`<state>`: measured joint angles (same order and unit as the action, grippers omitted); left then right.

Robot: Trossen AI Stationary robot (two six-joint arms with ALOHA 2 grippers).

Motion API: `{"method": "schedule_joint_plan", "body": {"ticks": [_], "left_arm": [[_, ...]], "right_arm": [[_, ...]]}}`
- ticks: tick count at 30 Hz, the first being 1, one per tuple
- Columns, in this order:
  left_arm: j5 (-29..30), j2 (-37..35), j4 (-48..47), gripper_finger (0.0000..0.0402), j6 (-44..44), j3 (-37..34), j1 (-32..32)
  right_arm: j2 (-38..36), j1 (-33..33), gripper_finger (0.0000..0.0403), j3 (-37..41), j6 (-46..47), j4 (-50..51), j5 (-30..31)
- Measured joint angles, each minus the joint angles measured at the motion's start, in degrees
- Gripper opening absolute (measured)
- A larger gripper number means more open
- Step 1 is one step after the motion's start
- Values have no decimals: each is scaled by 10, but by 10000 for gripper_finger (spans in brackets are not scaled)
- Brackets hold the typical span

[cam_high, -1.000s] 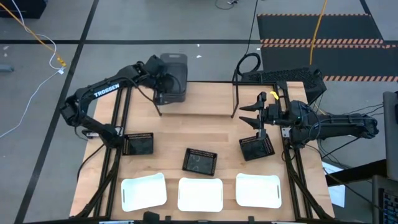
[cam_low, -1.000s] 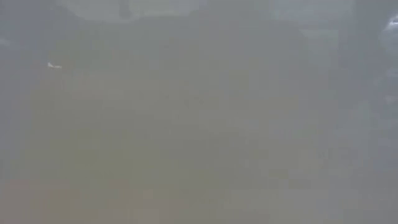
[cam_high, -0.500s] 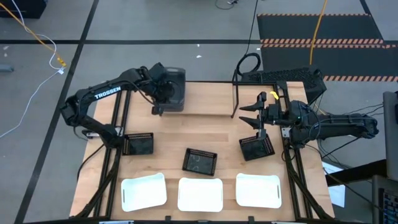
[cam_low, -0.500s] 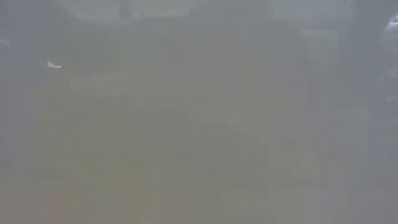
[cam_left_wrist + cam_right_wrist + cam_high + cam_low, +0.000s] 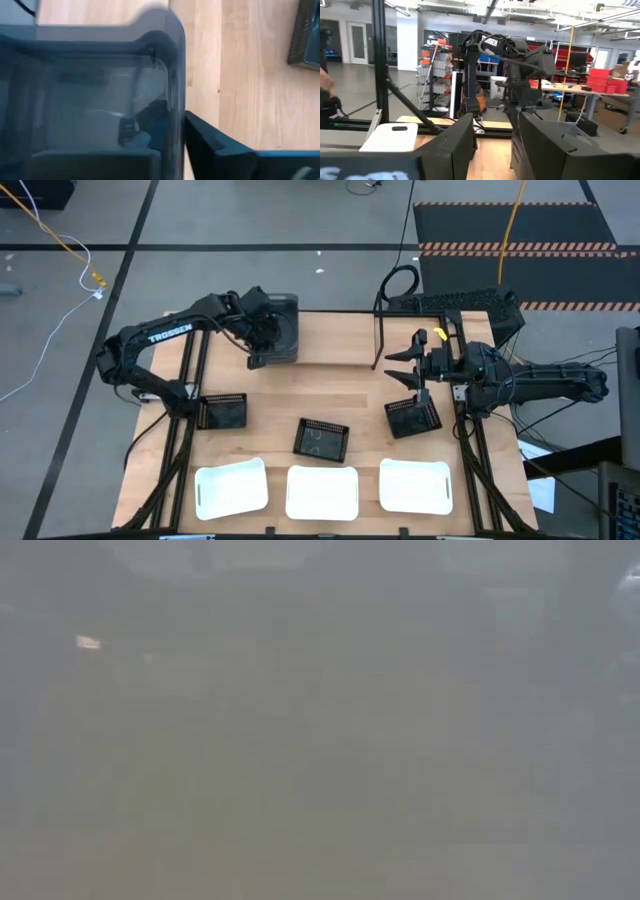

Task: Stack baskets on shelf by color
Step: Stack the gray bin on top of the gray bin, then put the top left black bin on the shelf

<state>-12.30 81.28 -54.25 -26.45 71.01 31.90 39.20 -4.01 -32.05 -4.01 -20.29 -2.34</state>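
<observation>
A: Where is the left gripper?

B: In the upper left of the high view, at the near wall of a dark grey basket, which sits on the light wooden board of the shelf. In the left wrist view one finger is outside the grey basket's wall and another dark shape shows through it from inside, so the fingers straddle the wall. Whether they are pressing on it or standing slightly off it, I cannot tell.

A: And the right gripper?

B: Right of centre in the high view, above a black mesh basket, not touching it. Its fingers stand apart with nothing between them.

A: The other baskets?

B: A second black mesh basket lies at the left of the table, and a third near the middle, tilted a little. Three white baskets lie in a row along the lower edge, well apart from the shelf.

A: The low view?

B: Only grey haze; nothing can be told from it.
</observation>
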Motion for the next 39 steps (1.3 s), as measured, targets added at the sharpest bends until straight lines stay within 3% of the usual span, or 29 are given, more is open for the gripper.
{"method": "schedule_joint_plan", "body": {"ticks": [8, 13, 19, 23, 28, 35, 39], "left_arm": [[21, -12, -23, 136, -2, 1, -6], [49, -16, -26, 147, 6, 0, -10], [57, -71, -15, 147, 67, 0, -51], [63, -114, -33, 147, 215, 1, -115], [83, -129, -64, 147, 493, 0, -226], [273, -100, -115, 147, 804, -8, -380], [306, -75, -134, 147, 921, -48, -406]], "right_arm": [[0, 0, 159, 0, -2, -1, -8], [0, 0, 159, 0, -2, -1, -8], [0, 0, 159, 0, -12, 0, -8], [0, 0, 159, 0, -10, 8, -8], [0, 0, 159, 0, 38, 13, -7], [0, 0, 159, 0, 89, 7, 14], [0, 0, 159, 0, 118, 6, 37]]}}
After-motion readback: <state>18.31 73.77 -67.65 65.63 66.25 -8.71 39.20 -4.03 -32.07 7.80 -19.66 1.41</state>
